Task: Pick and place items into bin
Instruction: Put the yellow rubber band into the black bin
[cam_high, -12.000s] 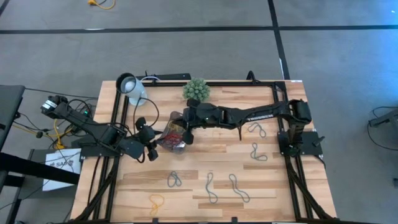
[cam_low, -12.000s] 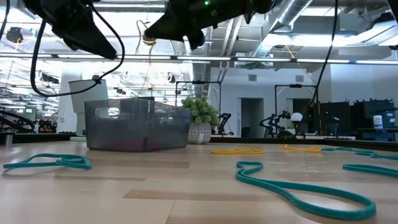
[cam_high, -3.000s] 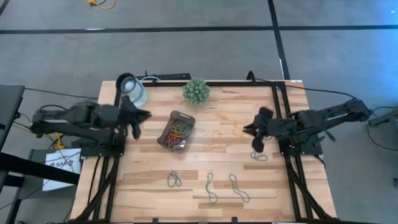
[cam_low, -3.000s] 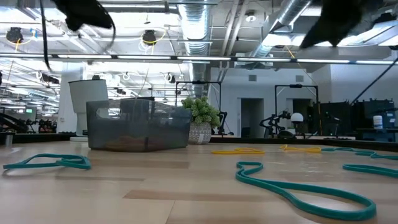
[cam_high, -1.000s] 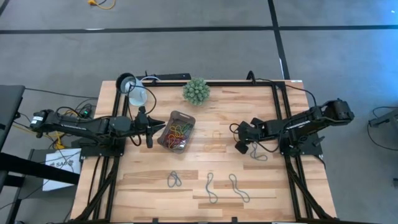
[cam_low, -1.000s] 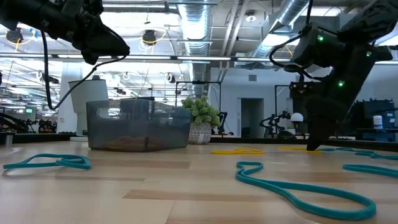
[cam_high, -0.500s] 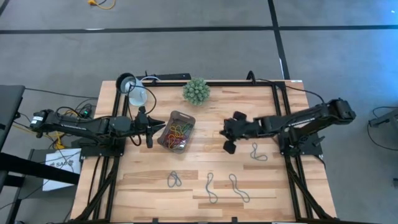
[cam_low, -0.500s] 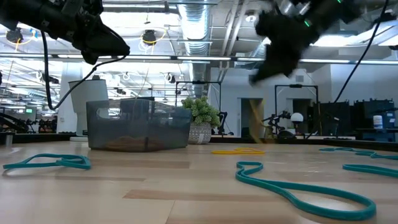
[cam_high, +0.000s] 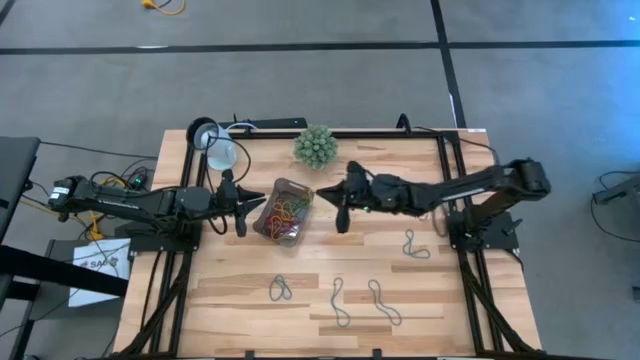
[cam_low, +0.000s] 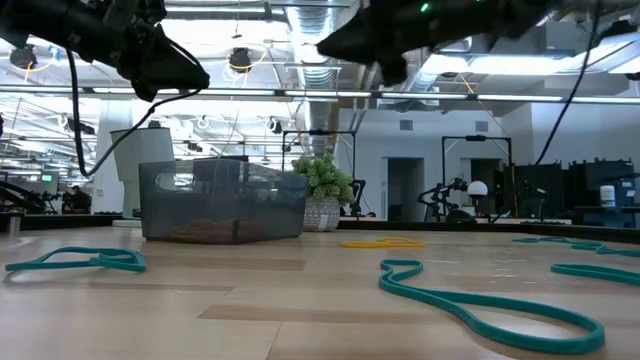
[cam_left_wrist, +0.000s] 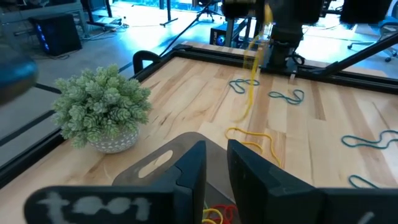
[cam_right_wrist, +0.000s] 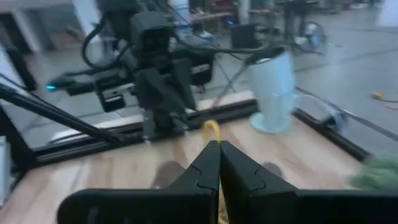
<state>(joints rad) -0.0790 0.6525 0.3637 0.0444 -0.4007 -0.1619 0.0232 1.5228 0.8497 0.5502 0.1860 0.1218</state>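
The bin (cam_high: 291, 185), a dark translucent tray, sits mid-table with several coloured loops (cam_high: 283, 213) in it; the low view shows it as a box (cam_low: 220, 205). My right gripper (cam_high: 341, 220) hangs above the table just right of the bin, shut on a yellow loop (cam_left_wrist: 252, 74). My left gripper (cam_high: 252, 200) hovers at the bin's left rim, its fingers (cam_left_wrist: 198, 167) a narrow gap apart with nothing between. A second yellow loop (cam_left_wrist: 252, 138) lies flat on the wood near the bin. My right gripper pinches the yellow loop near its upper end between its two fingers; a small bend (cam_right_wrist: 212, 129) sticks out past the fingertips. The fingers come from the table's right side, pointing at the bin. The rest (cam_left_wrist: 249, 93) hangs slack below the gripper.
Teal loops lie flat on the table's near half (cam_high: 281, 289) (cam_high: 340, 300) (cam_high: 384, 302) and right side (cam_high: 415, 243). A spiky green plant (cam_high: 316, 146) and a white lamp head (cam_high: 212, 140) stand at the far edge. A black frame (cam_high: 445, 170) borders the table.
My right gripper has risen from the table's right side with the yellow loop, lifting it clear of the wood. It has then travelled toward the table's left, up to the bin, with the loop dangling below it.
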